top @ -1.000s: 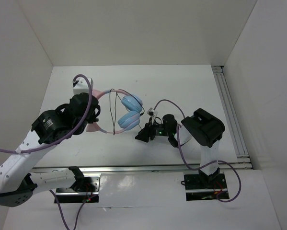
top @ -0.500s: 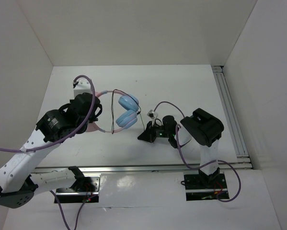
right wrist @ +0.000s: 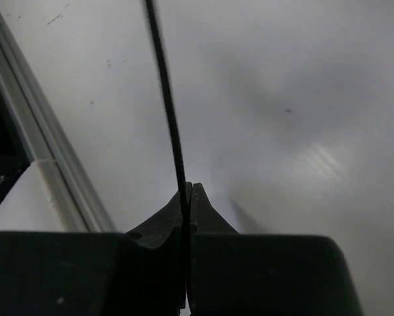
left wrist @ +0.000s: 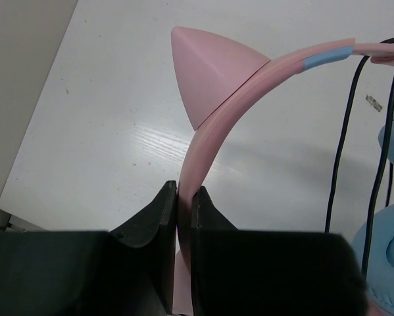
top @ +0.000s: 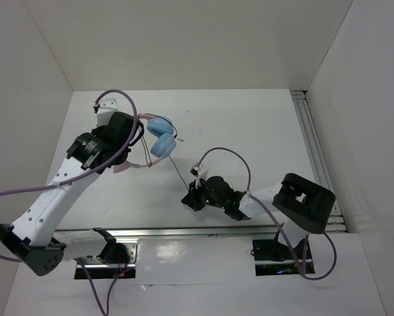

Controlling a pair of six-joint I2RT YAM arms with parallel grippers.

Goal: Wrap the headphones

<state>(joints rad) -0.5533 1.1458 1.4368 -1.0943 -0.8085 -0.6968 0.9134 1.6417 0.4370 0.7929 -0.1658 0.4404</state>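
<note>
The headphones (top: pixel 160 135) hang at the back left of the table, their two light blue ear cups side by side. My left gripper (top: pixel 129 146) is shut on the pink headband (left wrist: pixel 210 145), just below its cat ear (left wrist: pixel 213 72). In the left wrist view the jaws (left wrist: pixel 183 192) pinch the band edge-on, and an ear cup (left wrist: pixel 389 263) shows at the right. The thin black cord (top: pixel 179 172) runs taut from the cups down to my right gripper (top: pixel 190 196), which is shut on it. The right wrist view has the cord (right wrist: pixel 167 99) leaving the closed jaws (right wrist: pixel 189 191).
A metal rail (top: pixel 317 155) lines the table's right edge and another rail (top: pixel 183 231) runs along the front. White walls close in the left, back and right. Thick purple cables (top: pixel 226 153) loop over both arms.
The right gripper has closed on the cord and pulled it toward the near edge. The left arm has carried the headphones toward the back left.
</note>
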